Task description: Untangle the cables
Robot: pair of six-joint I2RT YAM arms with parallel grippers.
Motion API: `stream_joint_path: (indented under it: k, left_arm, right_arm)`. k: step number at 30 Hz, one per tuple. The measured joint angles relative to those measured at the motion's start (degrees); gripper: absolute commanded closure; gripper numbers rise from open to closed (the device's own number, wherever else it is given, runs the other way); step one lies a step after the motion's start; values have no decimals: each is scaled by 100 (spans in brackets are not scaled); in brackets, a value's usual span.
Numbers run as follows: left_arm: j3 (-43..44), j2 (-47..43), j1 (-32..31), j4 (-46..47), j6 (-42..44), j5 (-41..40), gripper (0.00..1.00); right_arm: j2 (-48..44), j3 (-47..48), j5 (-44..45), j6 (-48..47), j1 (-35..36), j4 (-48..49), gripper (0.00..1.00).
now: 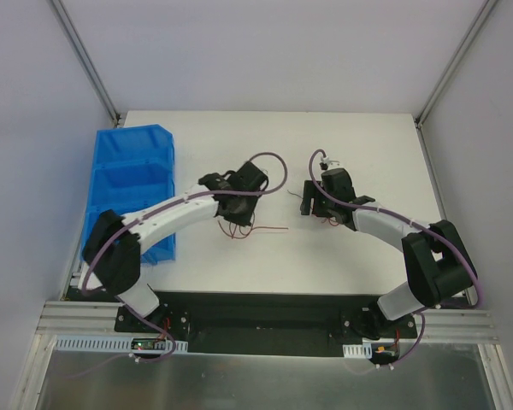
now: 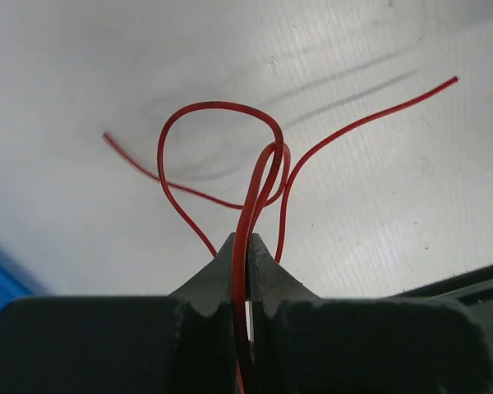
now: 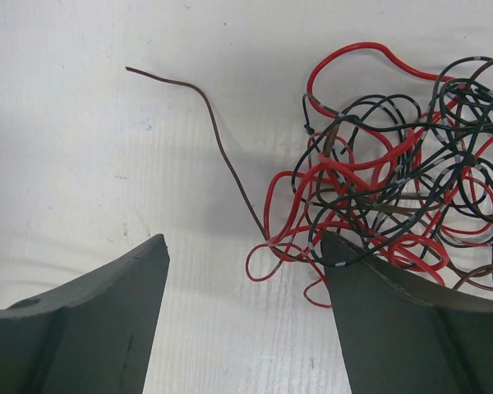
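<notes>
No legible txt anywhere.

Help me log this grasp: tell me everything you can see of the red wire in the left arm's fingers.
The red wire is thin, glossy and plastic-coated by its look. The left fingers are shut on it. Above them it curls into one loop, crosses itself, and sends two free ends outward, one left, one upper right. Its faint shadows lie offset on the white table, so it seems lifted.
</notes>
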Motion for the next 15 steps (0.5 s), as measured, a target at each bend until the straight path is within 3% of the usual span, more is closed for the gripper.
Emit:
stream_joint_path:
  k: [3, 8, 11, 15]
  left_arm:
    - [-26, -1016, 435, -256, -2, 7, 100]
    - [31, -2435, 2094, -564, -264, 20, 100]
    - [37, -2988, 3036, -901, -518, 107, 100]
    - [-90, -3394, 3716, -1215, -804, 168, 100]
  right_arm:
    - [0, 0, 0, 0, 0, 0, 23]
    - [0, 0, -20, 22, 0, 2, 23]
    - [0, 0, -31, 28, 0, 0, 23]
    - [0, 0, -63, 39, 0, 0, 23]
